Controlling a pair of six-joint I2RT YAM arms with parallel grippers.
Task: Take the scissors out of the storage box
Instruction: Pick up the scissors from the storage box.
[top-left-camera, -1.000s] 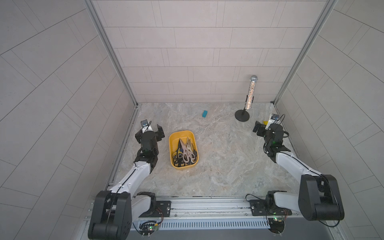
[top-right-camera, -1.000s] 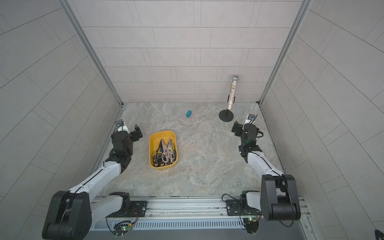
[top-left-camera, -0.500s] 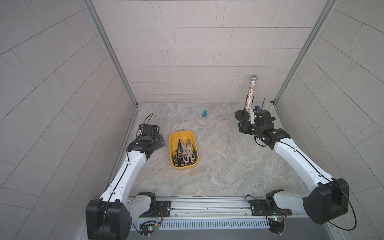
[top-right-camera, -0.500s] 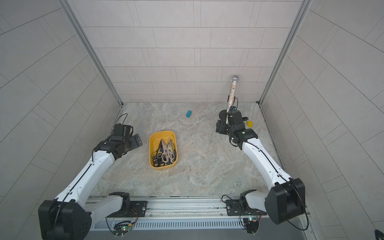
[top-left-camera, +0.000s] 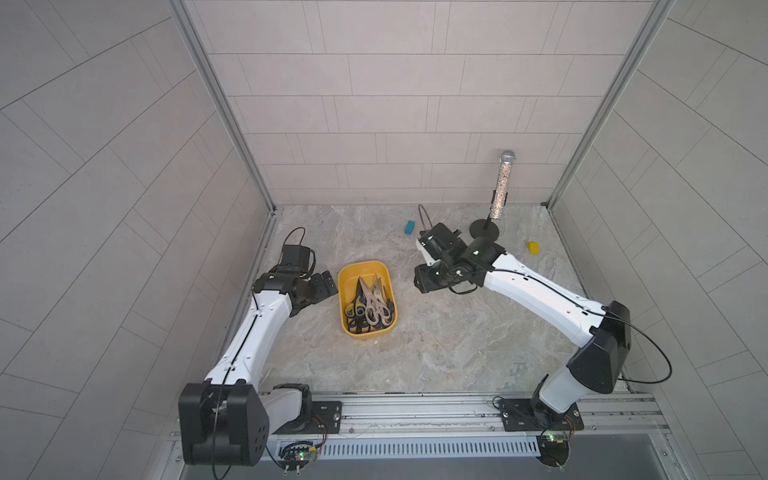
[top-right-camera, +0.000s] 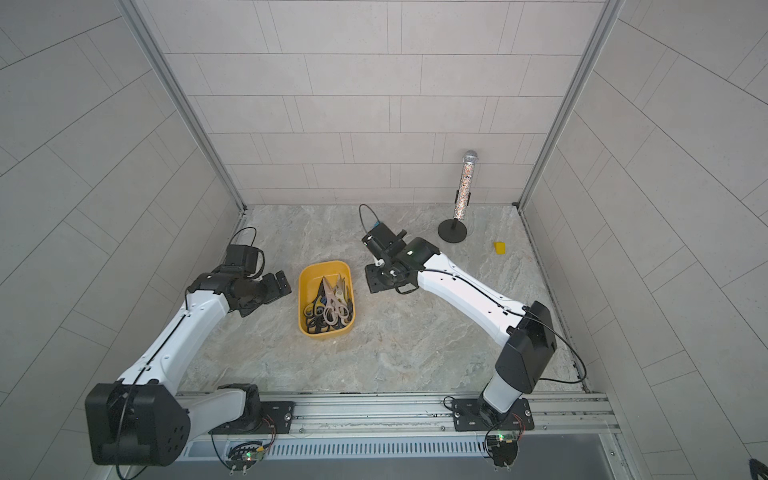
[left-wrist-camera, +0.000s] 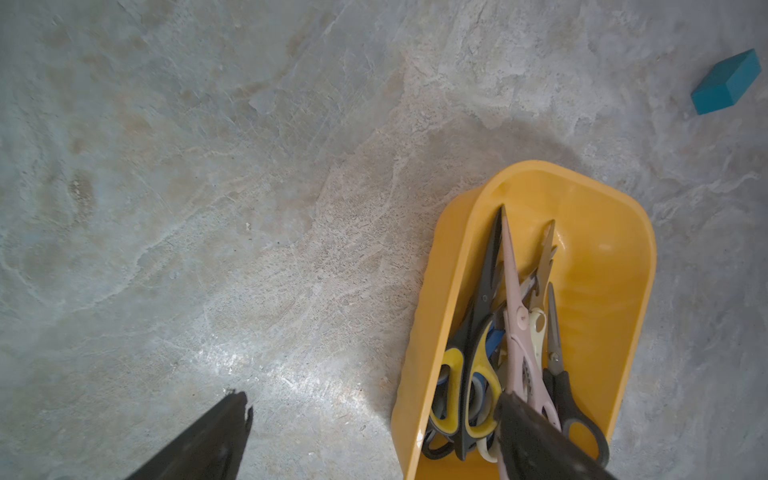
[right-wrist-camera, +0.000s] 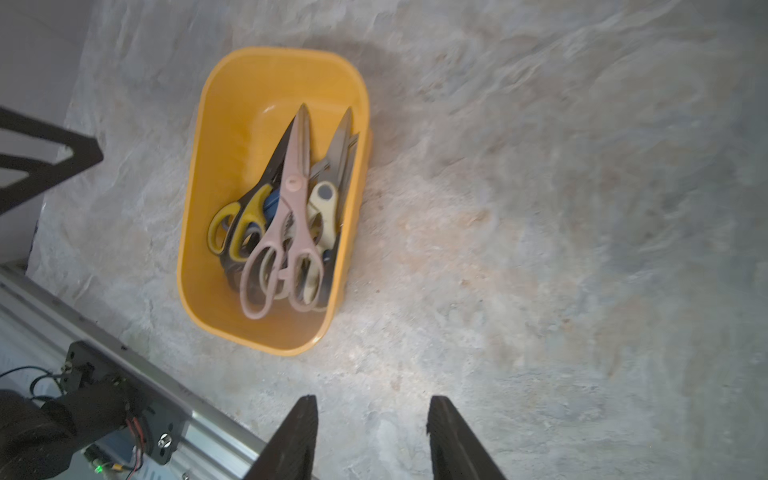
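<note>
Holding the scissors (top-left-camera: 370, 305) in one overlapping pile, the mustard-yellow storage box (top-left-camera: 365, 269) sits on the marbled counter (top-left-camera: 457, 332) between the two arms, with its long side running from the rail toward the back wall. The pairs lie inside it with handles at the near end and blades pointing to the far end, which is bare plastic.

Five pairs can be told apart:
- a pale pink pair (right-wrist-camera: 293, 195) on top
- a yellow-and-black pair (right-wrist-camera: 237, 224) beside it
- a cream pair (right-wrist-camera: 324, 208) on its other side
- a blue-handled pair (right-wrist-camera: 272, 203), mostly buried
- a black-handled pair (left-wrist-camera: 569, 399) along one wall

More dark handles and blades show underneath, but the heap is too tangled for a full count.

The left tool (top-left-camera: 322, 286) is just beside the box on its left side, its fingers spread wide with nothing between them. In the left wrist view one finger (left-wrist-camera: 536, 444) crosses in front of the handles, and I cannot tell whether it touches them. The right tool (right-wrist-camera: 374, 399) is near the box's far right corner and apart from it. Its fingers are partway open over bare counter and hold nothing.

Elsewhere on the counter, all well apart from the box, are one teal block (top-left-camera: 409, 227), one small yellow block (top-left-camera: 533, 247) and one glittery microphone (top-left-camera: 500, 187), upright on a round black stand.
</note>
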